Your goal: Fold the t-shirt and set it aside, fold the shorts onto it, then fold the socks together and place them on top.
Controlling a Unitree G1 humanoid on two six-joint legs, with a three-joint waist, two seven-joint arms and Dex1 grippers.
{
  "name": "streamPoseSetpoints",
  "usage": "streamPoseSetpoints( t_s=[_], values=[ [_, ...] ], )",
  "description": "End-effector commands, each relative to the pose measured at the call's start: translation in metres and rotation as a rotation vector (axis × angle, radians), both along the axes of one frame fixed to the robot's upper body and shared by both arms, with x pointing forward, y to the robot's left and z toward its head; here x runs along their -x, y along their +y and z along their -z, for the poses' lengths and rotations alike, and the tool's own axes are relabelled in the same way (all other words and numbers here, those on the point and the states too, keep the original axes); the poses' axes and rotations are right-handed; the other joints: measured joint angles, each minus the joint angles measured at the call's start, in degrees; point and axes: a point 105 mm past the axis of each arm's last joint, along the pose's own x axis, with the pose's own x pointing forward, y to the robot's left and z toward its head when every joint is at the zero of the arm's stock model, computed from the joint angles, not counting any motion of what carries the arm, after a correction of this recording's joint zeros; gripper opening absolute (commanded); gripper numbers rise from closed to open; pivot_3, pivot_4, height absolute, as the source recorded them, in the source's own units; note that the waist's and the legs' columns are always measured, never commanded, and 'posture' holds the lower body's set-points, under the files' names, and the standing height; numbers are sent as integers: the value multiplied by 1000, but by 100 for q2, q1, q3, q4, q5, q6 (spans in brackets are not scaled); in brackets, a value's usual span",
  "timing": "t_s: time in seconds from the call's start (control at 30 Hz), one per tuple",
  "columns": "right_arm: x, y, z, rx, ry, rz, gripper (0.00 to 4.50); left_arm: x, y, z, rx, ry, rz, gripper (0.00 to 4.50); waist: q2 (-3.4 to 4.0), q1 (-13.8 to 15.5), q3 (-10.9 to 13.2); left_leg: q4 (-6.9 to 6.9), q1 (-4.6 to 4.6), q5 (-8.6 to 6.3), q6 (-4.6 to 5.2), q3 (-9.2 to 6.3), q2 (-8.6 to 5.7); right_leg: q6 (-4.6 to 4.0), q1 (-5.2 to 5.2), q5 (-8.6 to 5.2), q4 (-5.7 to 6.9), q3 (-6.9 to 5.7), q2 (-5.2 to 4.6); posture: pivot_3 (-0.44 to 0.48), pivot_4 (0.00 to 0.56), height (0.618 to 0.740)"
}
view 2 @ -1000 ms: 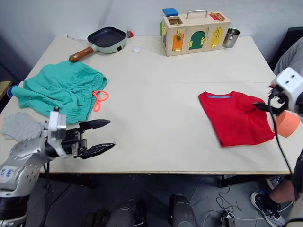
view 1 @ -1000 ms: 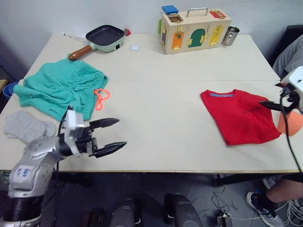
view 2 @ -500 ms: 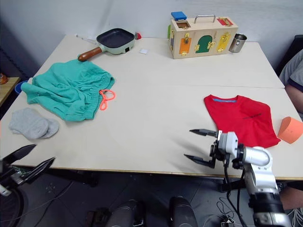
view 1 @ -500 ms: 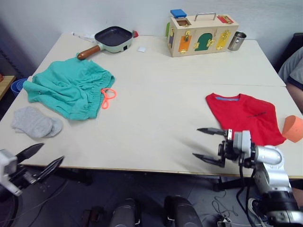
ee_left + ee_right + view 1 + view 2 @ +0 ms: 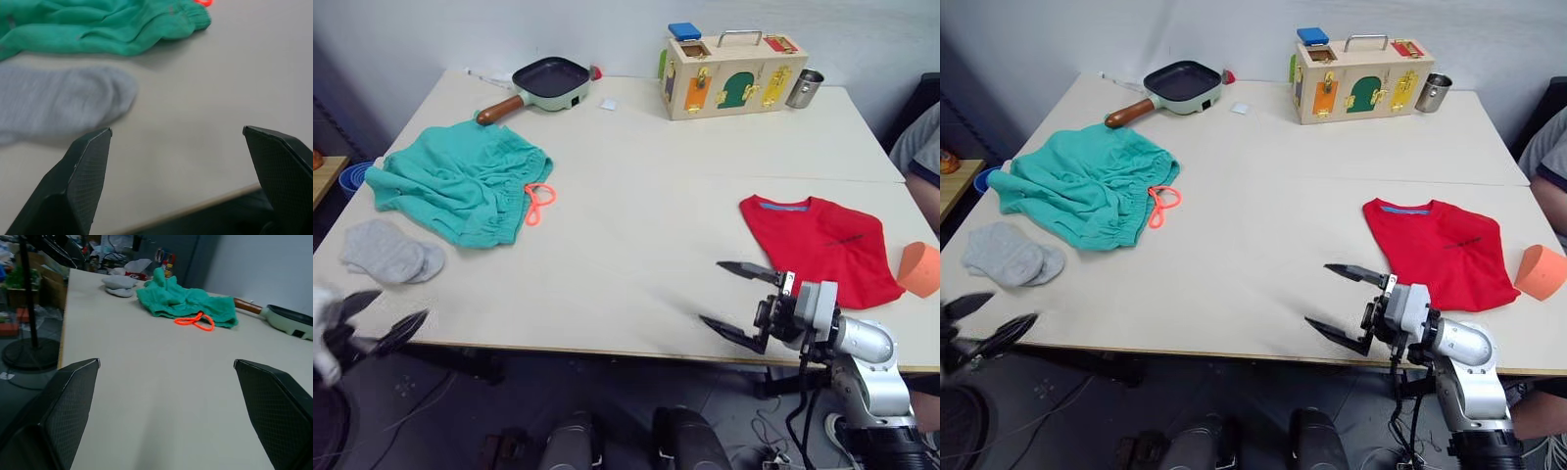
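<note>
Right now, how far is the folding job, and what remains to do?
Done: the bright red t-shirt lies folded on the table's right side. In hand: nothing; the left gripper and right gripper are open and empty. Left: the teal-green crinkled shorts and the light grey knit socks lie unfolded at the left.

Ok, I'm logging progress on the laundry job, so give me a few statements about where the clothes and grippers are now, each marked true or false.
1. The t-shirt lies folded on the robot's right side of the table. True.
2. The shorts are stacked on the t-shirt. False: they lie crumpled on the left side, far from it.
3. The socks lie beside the shorts, near the table's front edge. True.
4. The right gripper is shut on the t-shirt. False: its fingers are open and hold nothing.
5. The left gripper grips the socks. False: it is open, off the table's front edge.
</note>
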Motion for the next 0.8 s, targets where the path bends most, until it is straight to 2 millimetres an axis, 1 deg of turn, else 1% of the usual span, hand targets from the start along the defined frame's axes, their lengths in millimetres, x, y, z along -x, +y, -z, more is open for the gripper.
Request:
streamPoseSetpoints(
  t_s=[0.03,0.1,0.17,0.2,0.27,0.37,0.47,0.57,0.63,0.73,0.8],
  values=[
    [-2,6,-8,-27,-28,44,4483,-38,-6,-8,-76,-44,-11,4500,1,-15,-1,-8,1,0,-3,1,-2,0,-2,0,-1,0,0,0,150,740],
    [-2,9,-4,-23,-24,58,4483,-67,-10,-9,-131,-72,-9,4500,0,-9,-1,-23,2,1,-5,3,-4,-1,-5,0,-2,-2,1,0,150,740],
    [-3,11,0,-16,-21,69,4483,-90,-10,-6,-201,-56,-22,4500,-2,-18,-2,-27,-1,11,-1,5,-3,-1,-9,-1,3,-11,11,0,150,740],
    [-4,11,1,-15,-17,75,4483,-98,-8,-3,-222,-43,-34,4500,-5,-37,-3,-29,2,23,19,10,-5,-1,-9,-1,30,-10,13,0,150,740],
    [-4,11,3,-12,-13,84,4483,-107,-5,2,-230,-17,-37,4500,-6,-65,-3,-30,-2,25,23,31,-3,-1,-21,-1,33,-2,20,0,150,740],
    [-4,3,16,16,-1,128,4483,-129,3,17,-247,40,-63,4500,-15,-32,-6,-25,-4,32,27,50,1,1,-37,-2,40,12,28,0,150,740],
    [-2,-1,21,25,0,151,4483,-142,-1,21,-233,37,-41,4500,-22,-18,-9,-12,-12,39,30,58,0,2,-50,-2,62,20,28,0,150,740],
    [0,-3,21,31,-4,163,4500,-152,-11,23,-231,20,2,3892,-28,-5,-11,12,-13,39,34,64,-2,3,-53,-2,69,27,21,0,150,740],
    [1,-5,22,44,-3,166,4500,-157,-18,24,-214,0,35,3304,-32,4,-13,16,-12,40,36,63,-3,4,-53,-2,69,31,16,0,150,740],
    [4,-6,21,54,-3,168,4500,-163,-29,23,-198,-37,78,2301,-34,19,-14,17,-11,40,35,62,-3,4,-55,-2,74,31,14,0,150,740],
    [7,-6,19,58,-5,171,4500,-168,-49,13,-159,-98,168,1674,-34,42,-15,17,-12,40,35,62,-2,4,-59,-2,76,31,14,0,150,740]
  ],
)
